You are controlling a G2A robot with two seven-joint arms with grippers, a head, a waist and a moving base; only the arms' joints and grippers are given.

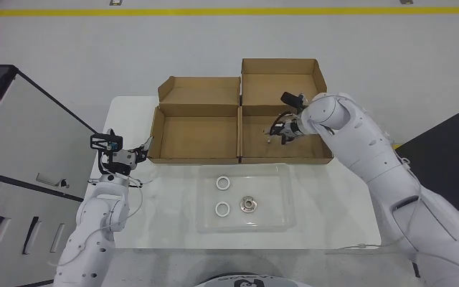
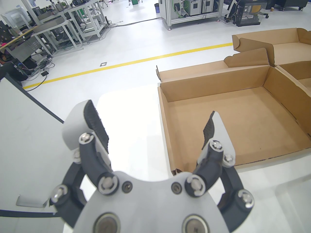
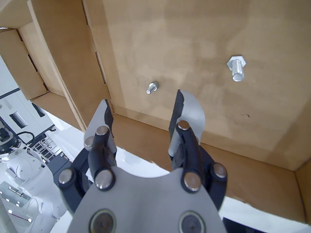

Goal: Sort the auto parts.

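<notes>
Standing wide apart with nothing between them, the right fingers (image 3: 187, 107) hang just above the floor of the right cardboard box (image 3: 194, 37), close to its near wall. Just beyond their tips a small socket-head bolt (image 3: 152, 87) stands on the cardboard, and farther across the same floor, well apart from it, a larger hex bolt (image 3: 237, 70) stands on its head. These two fasteners appear to be the sorted share of the job so far. The left fingers (image 2: 220, 129) are likewise spread and hold nothing. They hover over the desk (image 1: 165, 215) at its left edge, just outside the corner of the left cardboard box (image 2: 230, 122), whose floor is bare. Both boxes sit side by side at the far side of the desk with their lids folded back. In front of them stands a clear plastic tray (image 1: 272, 183) holding the parts not yet sorted: two white rings, one (image 1: 224, 183) nearer the boxes and one (image 1: 223, 209) nearer the robot, and a round metal part (image 1: 248, 204) just beside the nearer ring. By this count the task looks a little under halfway done, with two pieces placed and three to go. The bare left box would seem meant for the rings, though which box the round metal part belongs in cannot be told from here.
</notes>
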